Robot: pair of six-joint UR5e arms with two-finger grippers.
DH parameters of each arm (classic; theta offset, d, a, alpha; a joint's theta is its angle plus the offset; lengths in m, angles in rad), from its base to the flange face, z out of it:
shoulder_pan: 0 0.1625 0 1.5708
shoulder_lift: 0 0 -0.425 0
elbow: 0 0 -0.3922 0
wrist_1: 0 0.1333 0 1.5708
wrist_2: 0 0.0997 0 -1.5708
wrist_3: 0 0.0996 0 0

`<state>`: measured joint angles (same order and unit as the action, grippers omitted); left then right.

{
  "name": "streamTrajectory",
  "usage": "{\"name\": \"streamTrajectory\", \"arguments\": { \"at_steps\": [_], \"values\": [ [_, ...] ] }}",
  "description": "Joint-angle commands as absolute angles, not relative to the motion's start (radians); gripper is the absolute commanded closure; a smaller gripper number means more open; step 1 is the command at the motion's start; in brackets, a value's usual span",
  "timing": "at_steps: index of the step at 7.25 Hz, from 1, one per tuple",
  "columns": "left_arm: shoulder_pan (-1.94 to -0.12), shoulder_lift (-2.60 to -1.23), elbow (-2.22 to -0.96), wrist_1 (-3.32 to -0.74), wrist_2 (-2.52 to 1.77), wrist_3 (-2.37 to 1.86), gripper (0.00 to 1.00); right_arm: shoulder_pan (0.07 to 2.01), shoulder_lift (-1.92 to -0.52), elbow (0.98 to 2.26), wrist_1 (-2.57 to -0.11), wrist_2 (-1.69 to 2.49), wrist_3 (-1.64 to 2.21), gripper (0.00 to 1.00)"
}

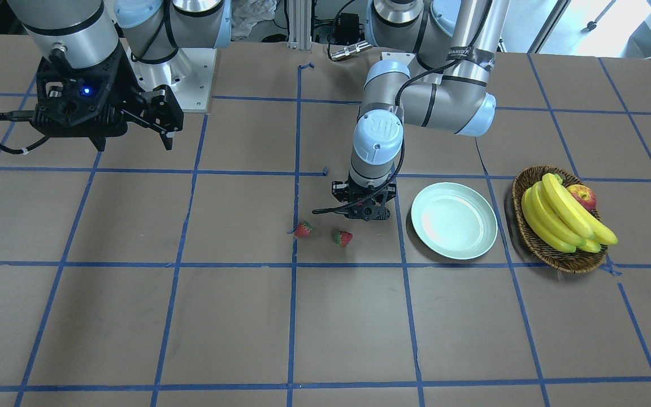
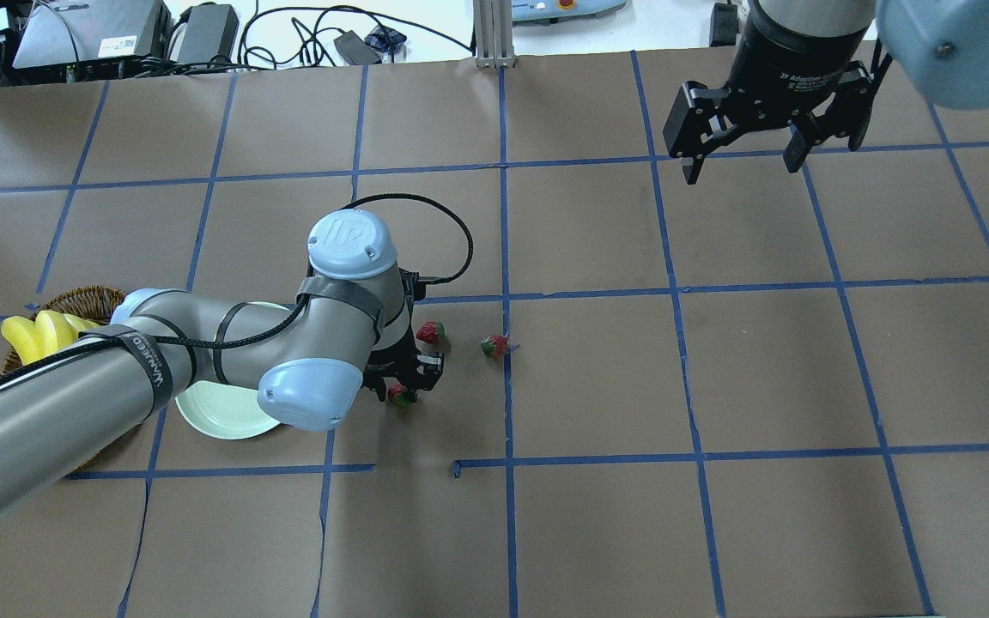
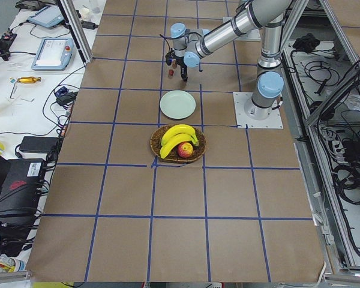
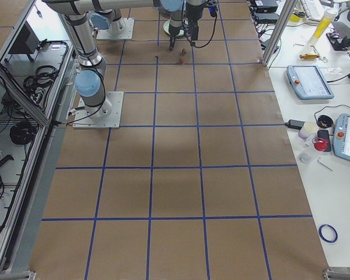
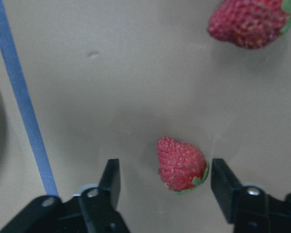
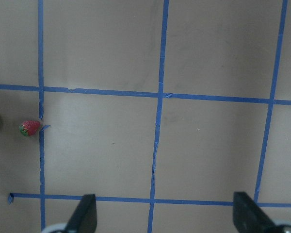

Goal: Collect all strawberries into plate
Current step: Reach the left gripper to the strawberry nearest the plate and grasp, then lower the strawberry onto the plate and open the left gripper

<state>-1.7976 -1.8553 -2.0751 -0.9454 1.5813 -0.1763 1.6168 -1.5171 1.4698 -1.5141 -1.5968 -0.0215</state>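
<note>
Three small red strawberries lie on the brown table. One strawberry [image 5: 181, 164] lies between the open fingers of my left gripper [image 5: 165, 167], nearer the right-hand finger and not clamped. In the overhead view it peeks out [image 2: 400, 395] below that gripper [image 2: 404, 378]. The other two [image 2: 430, 332] [image 2: 494, 345] lie just in front of it, seen from the front [image 1: 343, 238] [image 1: 303, 228]. The pale mint-green plate [image 1: 454, 220] stands empty beside the left arm, partly hidden under it in the overhead view [image 2: 220, 416]. My right gripper [image 2: 743, 163] hangs open and empty, high and far from the fruit.
A brown wicker basket [image 1: 529, 232] with bananas [image 1: 563, 217] and an apple [image 1: 582, 196] stands just past the plate. Blue tape lines grid the table. The left arm's wrist [image 2: 306, 403] hangs over the plate's edge.
</note>
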Motion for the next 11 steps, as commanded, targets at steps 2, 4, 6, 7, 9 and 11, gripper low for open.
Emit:
{"name": "streamTrajectory", "arguments": {
  "at_steps": [2,4,6,7,9,11],
  "values": [
    [-1.776,-1.826,-2.005,-0.980,1.595,-0.117,1.00,1.617,-1.517,1.470,-1.514,-1.597,-0.021,0.00],
    [-1.621,-1.767,-1.977,-1.124,1.683,-0.034,1.00,1.617,-1.517,1.466,-1.516,-1.597,-0.021,0.00],
    [-1.476,-1.755,-2.052,-1.124,1.683,0.121,1.00,1.617,-1.517,1.468,-1.516,-1.597,-0.021,0.00],
    [-1.454,-1.755,-2.089,-1.115,1.681,0.121,1.00,1.617,-1.517,1.468,-1.516,-1.597,-0.021,0.00],
    [-1.472,-1.753,-2.086,-1.101,1.671,0.109,0.27,1.617,-1.517,1.468,-1.516,-1.597,-0.021,0.00],
    [-1.544,-1.752,-2.036,-1.091,1.600,-0.024,0.18,1.617,-1.517,1.468,-1.516,-1.597,-0.021,0.00]
  ]
}}
